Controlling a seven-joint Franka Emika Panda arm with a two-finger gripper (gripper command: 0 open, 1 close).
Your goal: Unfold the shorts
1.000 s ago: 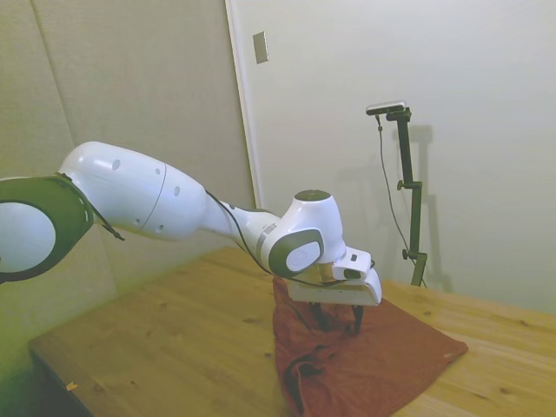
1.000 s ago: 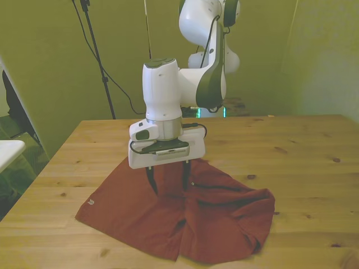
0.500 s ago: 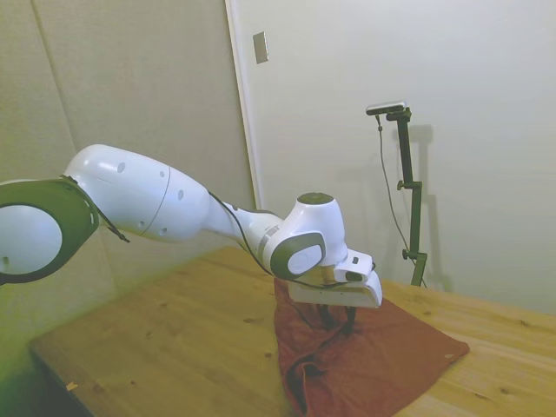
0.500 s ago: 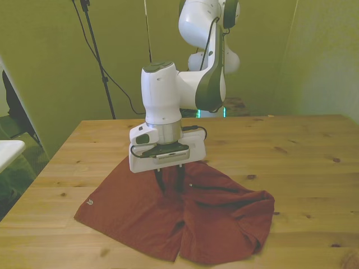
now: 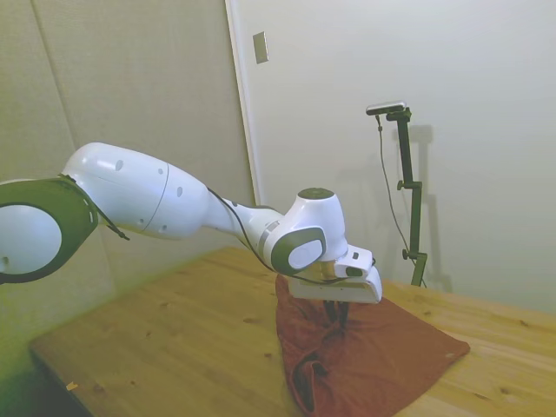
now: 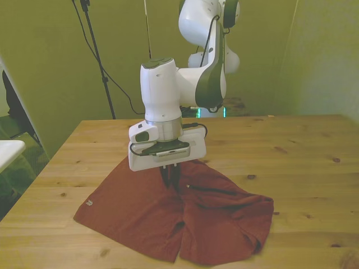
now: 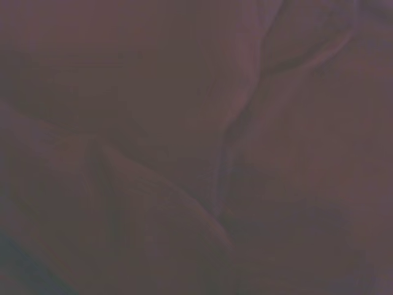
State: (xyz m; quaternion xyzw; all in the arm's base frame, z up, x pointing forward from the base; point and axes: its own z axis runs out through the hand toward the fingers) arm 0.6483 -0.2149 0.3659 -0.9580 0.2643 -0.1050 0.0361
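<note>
Claw pinching the shorts

We see the claw (image 6: 170,178) clenched on a fold of the shorts (image 6: 129,210), seemingly near mid-garment, on the worktop (image 6: 303,168).

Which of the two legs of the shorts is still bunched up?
The leg of the shorts on the front view's right is rumpled and folded over. The other leg lies flat on the table.

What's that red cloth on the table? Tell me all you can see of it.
The shorts are soft rust-red fabric, lying mostly flat on the wooden table, rumpled and folded over toward the front view's right. A thin dark line runs near the middle, and a small pale mark sits near one corner. The gripper is shut, pinching a fold near the middle.
</note>
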